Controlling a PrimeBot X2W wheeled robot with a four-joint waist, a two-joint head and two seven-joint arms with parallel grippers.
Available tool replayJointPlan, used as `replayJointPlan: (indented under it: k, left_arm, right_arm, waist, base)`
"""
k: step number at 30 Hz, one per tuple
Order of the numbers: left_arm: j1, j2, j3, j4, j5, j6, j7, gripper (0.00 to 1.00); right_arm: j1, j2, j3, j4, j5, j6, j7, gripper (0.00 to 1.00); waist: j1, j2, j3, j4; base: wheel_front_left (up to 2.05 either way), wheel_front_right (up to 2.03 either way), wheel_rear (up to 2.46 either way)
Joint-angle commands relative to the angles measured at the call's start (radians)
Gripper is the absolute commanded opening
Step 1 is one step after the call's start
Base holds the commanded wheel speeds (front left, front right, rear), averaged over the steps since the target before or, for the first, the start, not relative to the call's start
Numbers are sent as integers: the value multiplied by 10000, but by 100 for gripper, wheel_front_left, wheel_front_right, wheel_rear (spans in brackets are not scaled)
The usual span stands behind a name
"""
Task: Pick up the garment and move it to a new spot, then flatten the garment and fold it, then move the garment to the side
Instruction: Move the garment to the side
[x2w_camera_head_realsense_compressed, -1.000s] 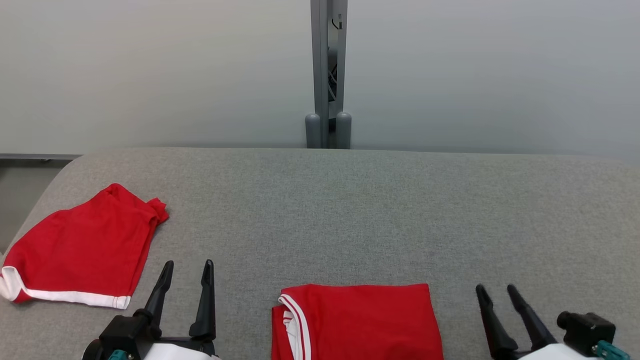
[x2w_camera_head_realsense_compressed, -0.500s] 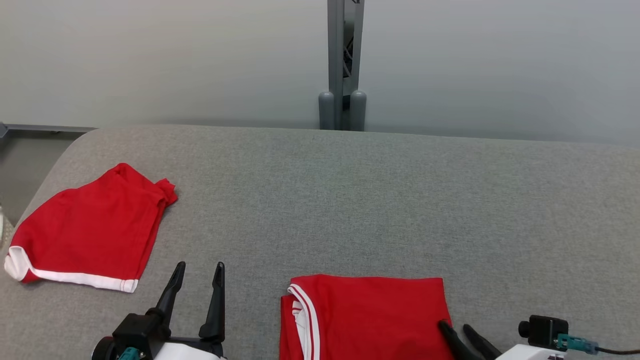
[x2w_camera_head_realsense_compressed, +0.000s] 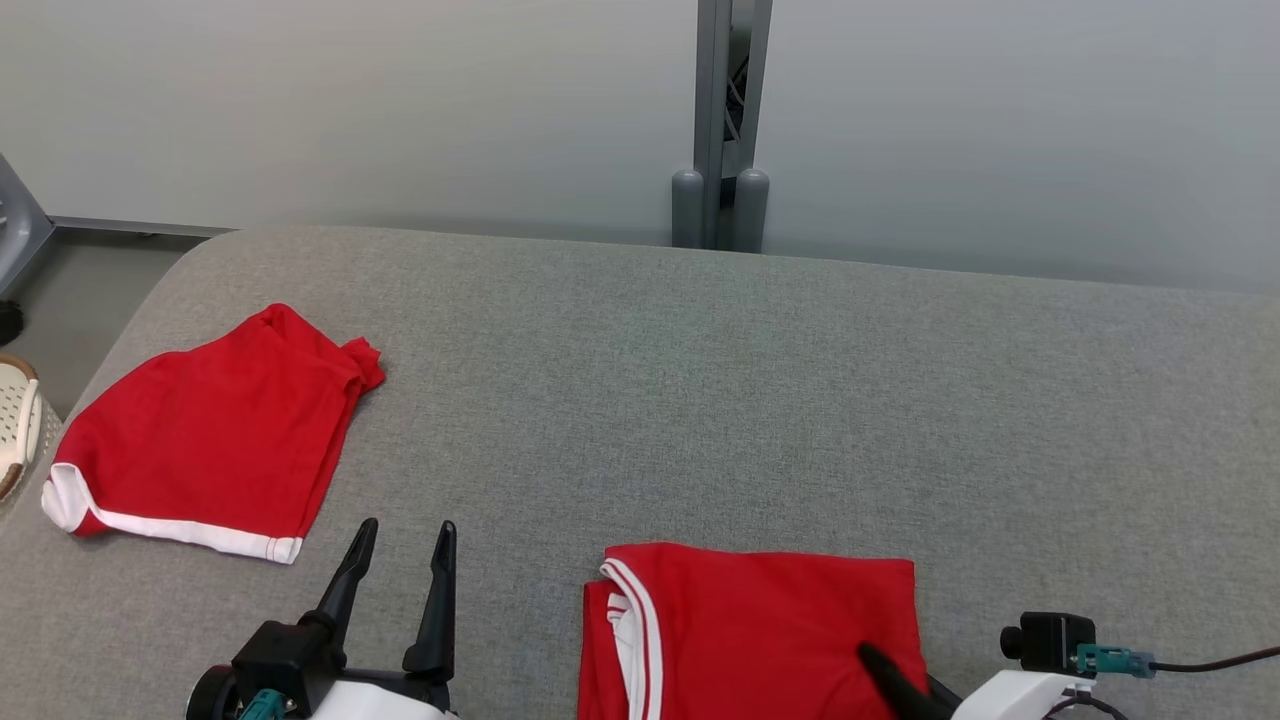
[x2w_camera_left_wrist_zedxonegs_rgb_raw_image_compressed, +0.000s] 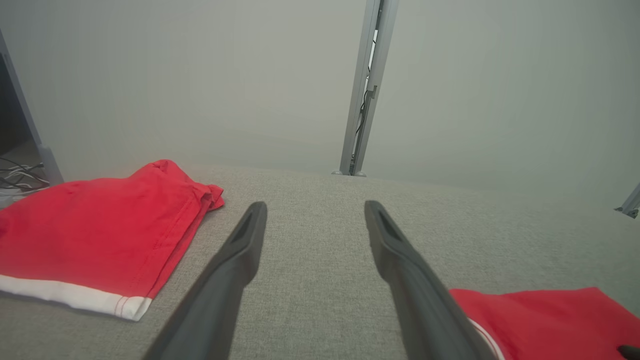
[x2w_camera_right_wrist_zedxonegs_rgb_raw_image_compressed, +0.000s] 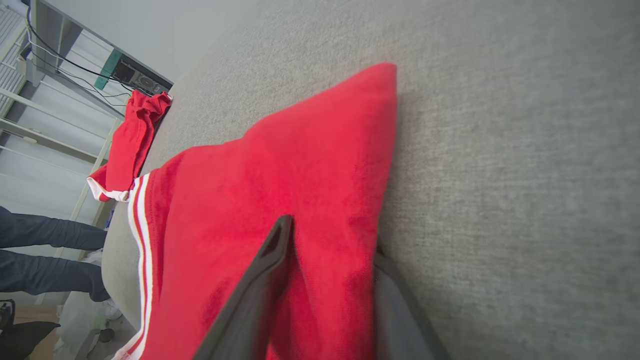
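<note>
Pale grey wall panels (x2w_camera_head_realsense_compressed: 300, 100), smooth and matte, span the head view from 10 to 2 o'clock. A slim grey metal post (x2w_camera_head_realsense_compressed: 715, 100) splits them at 12 o'clock, with two rounded feet at its base. Below lies the table (x2w_camera_head_realsense_compressed: 800, 400), padded and covered in a coarse grey woven cloth, its far left corner rounded.

At 9 o'clock on the table rests a red cloth piece (x2w_camera_head_realsense_compressed: 210, 430), soft knit, roughly trapezoid, with a white band along its near hem and a bunched far corner. The garment (x2w_camera_head_realsense_compressed: 770, 630) sits at 6 o'clock by the near edge. It is folded to a neat rectangle of the same red knit, with a white-striped collar edge along its left side.

The left gripper (x2w_camera_head_realsense_compressed: 408, 524) hovers at 7 o'clock between the two red pieces. Its two tapered, matte black fingers are spread wide and hold nothing.

The right gripper (x2w_camera_right_wrist_zedxonegs_rgb_raw_image_compressed: 330, 240) is at 5 o'clock, at the garment's right edge. One finger lies on top of the cloth and the other is at the edge beside the table cover, with a ridge of fabric between them. Whether they pinch it I cannot tell.

A pale perforated basket (x2w_camera_head_realsense_compressed: 15, 420) peeks in at 9 o'clock, off the table.
</note>
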Motion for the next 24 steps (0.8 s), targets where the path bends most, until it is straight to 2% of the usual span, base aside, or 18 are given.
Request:
replayJointPlan:
  k: [1,5,10,17,24]
  left_arm:
    - [-97,39,32,7,71,-34,-37,100]
    - [-37,38,47,10,87,-25,-37,100]
    - [-14,41,-9,-21,8,21,-37,100]
    - [-169,38,-274,-197,-298,151,-37,100]
    - [-578,41,-942,-245,-554,292,-37,100]
  right_arm:
    - [-173,-162,165,144,69,-2,-196,0]
    - [-401,-385,364,325,-3,-4,-443,0]
    - [-770,-966,748,690,-362,-5,-755,0]
    - [-1652,-2421,959,1511,-1506,-7,-1037,0]
    - [-2698,-3927,458,2556,-2435,-7,-1363,0]
  waist:
    - [0,-1,-9,-2]
    - [0,-1,-27,-45]
    - [0,-1,-42,-219]
    - [0,-1,235,-642]
    - [0,-1,920,-1018]
  base:
    - [0,0,0]
    - [0,0,0]
    - [0,0,0]
    - [0,0,0]
    - [0,0,0]
